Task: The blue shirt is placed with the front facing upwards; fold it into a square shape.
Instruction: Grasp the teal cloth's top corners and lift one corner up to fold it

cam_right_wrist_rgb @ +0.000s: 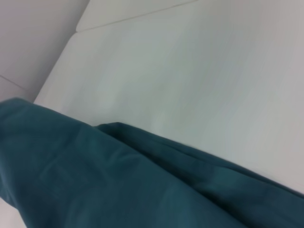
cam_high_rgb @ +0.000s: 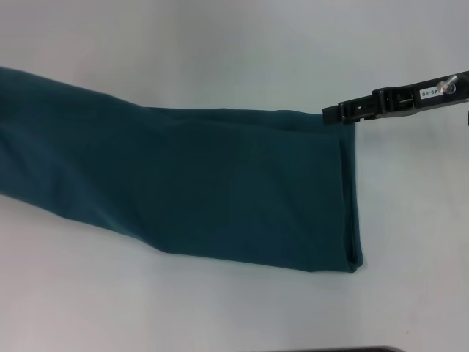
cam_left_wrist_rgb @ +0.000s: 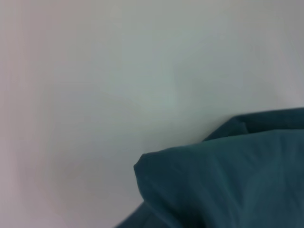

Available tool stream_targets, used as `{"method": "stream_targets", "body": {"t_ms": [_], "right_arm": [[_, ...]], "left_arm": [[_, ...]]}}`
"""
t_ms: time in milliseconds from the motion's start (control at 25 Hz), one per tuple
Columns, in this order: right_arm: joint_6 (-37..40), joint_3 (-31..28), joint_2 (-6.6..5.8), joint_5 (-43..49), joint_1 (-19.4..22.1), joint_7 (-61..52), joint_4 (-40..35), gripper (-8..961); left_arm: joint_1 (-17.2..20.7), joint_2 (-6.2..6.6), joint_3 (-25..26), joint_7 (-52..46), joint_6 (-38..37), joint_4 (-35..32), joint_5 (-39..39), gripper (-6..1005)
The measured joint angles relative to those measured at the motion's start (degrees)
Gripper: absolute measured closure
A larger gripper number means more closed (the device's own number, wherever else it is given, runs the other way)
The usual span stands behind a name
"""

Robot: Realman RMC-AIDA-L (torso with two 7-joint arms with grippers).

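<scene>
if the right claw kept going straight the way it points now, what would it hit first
The right claw points toward the robot's left, its tip at the far right corner of the blue shirt. Going on, it would likely meet that shirt's far edge first, though height above the cloth is unclear.

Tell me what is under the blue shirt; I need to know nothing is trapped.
Only the white table shows around the blue shirt. The right claw meets its far corner. Anything beneath the folded cloth is hidden.

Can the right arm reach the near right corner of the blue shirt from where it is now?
Probably yes. The right end effector sits at the far right corner of the blue shirt, and only the shirt's own right edge lies between it and the near corner.
</scene>
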State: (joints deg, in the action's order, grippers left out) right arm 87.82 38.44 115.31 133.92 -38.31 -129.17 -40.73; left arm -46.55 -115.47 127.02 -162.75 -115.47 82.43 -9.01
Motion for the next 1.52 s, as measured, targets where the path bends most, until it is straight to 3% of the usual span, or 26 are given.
{"method": "stream_targets", "body": {"t_ms": [480, 640, 760, 960, 1080, 1200, 1520], "right_arm": [[0.12, -0.18, 0.26, -0.50, -0.83, -0.11, 0.03, 313], [1.77, 1.73, 0.94, -5.22, -1.91, -0.10, 1.18, 313], [2.01, 4.79, 1.79, -6.88, -4.98, 0.40, 3.95, 313], [-4.44, 10.87, 4.65, -8.05, -9.97, 3.61, 7.27, 314], [-12.44, 16.56, 4.95, -12.37, -12.97, 5.37, 13.38, 314], [-15.78, 18.05, 5.01, -14.52, -13.32, 5.34, 14.52, 314], [-23.57, 27.58, 5.41, -25.97, -12.52, 7.84, 16.70, 623]], "left_arm": [[0.23, -0.44, 0.90, 2.10, -1.42, 2.10, -1.91, 910], [-0.20, -0.10, 0.95, 2.25, -1.55, 2.15, -2.43, 910], [-0.28, 0.16, 1.66, 2.46, -1.47, 2.97, -2.62, 910], [-0.52, 0.18, 3.60, 3.38, -1.37, 3.66, -2.77, 910], [-0.48, -0.08, 4.29, 3.86, -1.21, 4.76, -2.89, 910], [-0.45, -0.08, 4.56, 3.99, -1.20, 4.98, -2.91, 910], [-0.31, -0.19, 4.73, 4.15, -1.28, 5.86, -4.24, 911]]}}
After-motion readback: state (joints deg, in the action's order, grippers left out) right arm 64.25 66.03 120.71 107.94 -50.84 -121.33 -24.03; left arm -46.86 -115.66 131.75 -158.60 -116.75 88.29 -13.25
